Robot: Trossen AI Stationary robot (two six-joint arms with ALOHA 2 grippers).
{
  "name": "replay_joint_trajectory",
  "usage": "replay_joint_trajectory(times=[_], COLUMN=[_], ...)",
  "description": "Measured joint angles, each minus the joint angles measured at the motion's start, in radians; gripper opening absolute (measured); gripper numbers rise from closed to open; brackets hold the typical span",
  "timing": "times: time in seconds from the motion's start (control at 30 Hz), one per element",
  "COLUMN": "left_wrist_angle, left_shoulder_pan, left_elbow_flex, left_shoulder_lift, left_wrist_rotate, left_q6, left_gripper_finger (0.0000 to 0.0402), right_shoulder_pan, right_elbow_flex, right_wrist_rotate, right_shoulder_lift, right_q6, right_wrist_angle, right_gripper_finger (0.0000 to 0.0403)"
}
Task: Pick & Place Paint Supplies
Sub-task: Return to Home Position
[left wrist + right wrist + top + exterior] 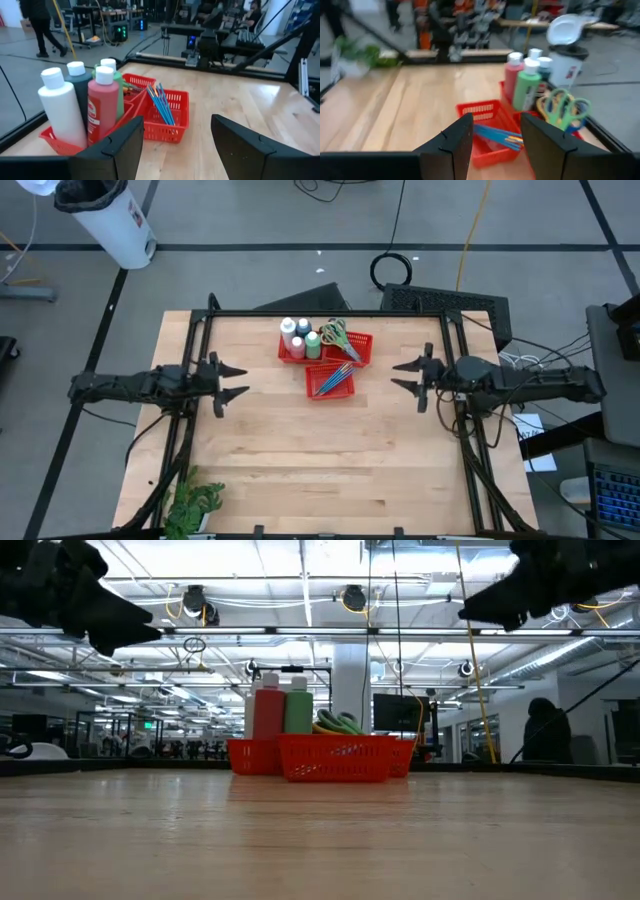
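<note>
- The left gripper [238, 380] hangs at the 9 o'clock side of the surface [330, 470]. Its arm reaches in level from that edge and points toward 3 o'clock.
- Its fingers [116, 146] are spread apart and hold nothing; the low view shows them well above the wood.
- The right gripper [396, 375] mirrors it at the 3 o'clock side, its arm level and pointing toward 9 o'clock. Its fingers [451, 145] are likewise parted, empty and raised.
- Between the two grippers, toward 12 o'clock from the centre, three red mesh baskets touch each other.
- The far basket [364, 340] at the 9 o'clock side holds the bottles [298, 337] upright: white, grey-blue, pink and green, all white-capped. The scissors [338, 335] lie in a separate basket at its 3 o'clock side.
- The near basket [312, 391] holds the brushes [333, 378], blue and orange, lying slanted together.
- Neither gripper is over a basket; both are well apart from them, with bare wood between.
- A leafy plant [192, 502] stands at the 7 o'clock corner.
- A white waste bin [108, 218] stands on the floor beyond the 11 o'clock corner.
</note>
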Motion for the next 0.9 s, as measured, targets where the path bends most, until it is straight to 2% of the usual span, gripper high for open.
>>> replay_joint_trajectory(times=[0.17, 0.3, 0.43, 0.63, 0.9], left_wrist_angle=[-0.077, -0.087, -0.105, -0.102, 0.101], left_shoulder_pan=[0.0, 0.0, 0.0, 0.0, 0.0], left_elbow_flex=[-0.001, -0.001, -0.001, -0.003, -0.128], left_shoulder_lift=[-0.094, -0.121, -0.124, -0.126, -0.126], left_wrist_rotate=[0.001, 0.002, 0.009, 0.036, 0.061], left_q6=[-0.001, 0.003, 0.014, 0.035, 0.051], left_gripper_finger=[0.0239, 0.0239, 0.0239, 0.0239, 0.0239], right_shoulder_pan=[-0.062, -0.096, -0.121, -0.146, -0.179], right_elbow_flex=[-0.175, -0.275, -0.307, -0.313, -0.389], right_wrist_rotate=[-0.003, -0.003, -0.005, -0.117, -0.192], right_shoulder_lift=[-0.156, -0.252, -0.32, -0.397, -0.497], right_q6=[0.042, 0.069, 0.102, 0.09, 0.104], right_wrist_angle=[0.161, 0.252, 0.242, 0.22, 0.291], right_gripper_finger=[0.0157, 0.0157, 0.0157, 0.0157, 0.0157])
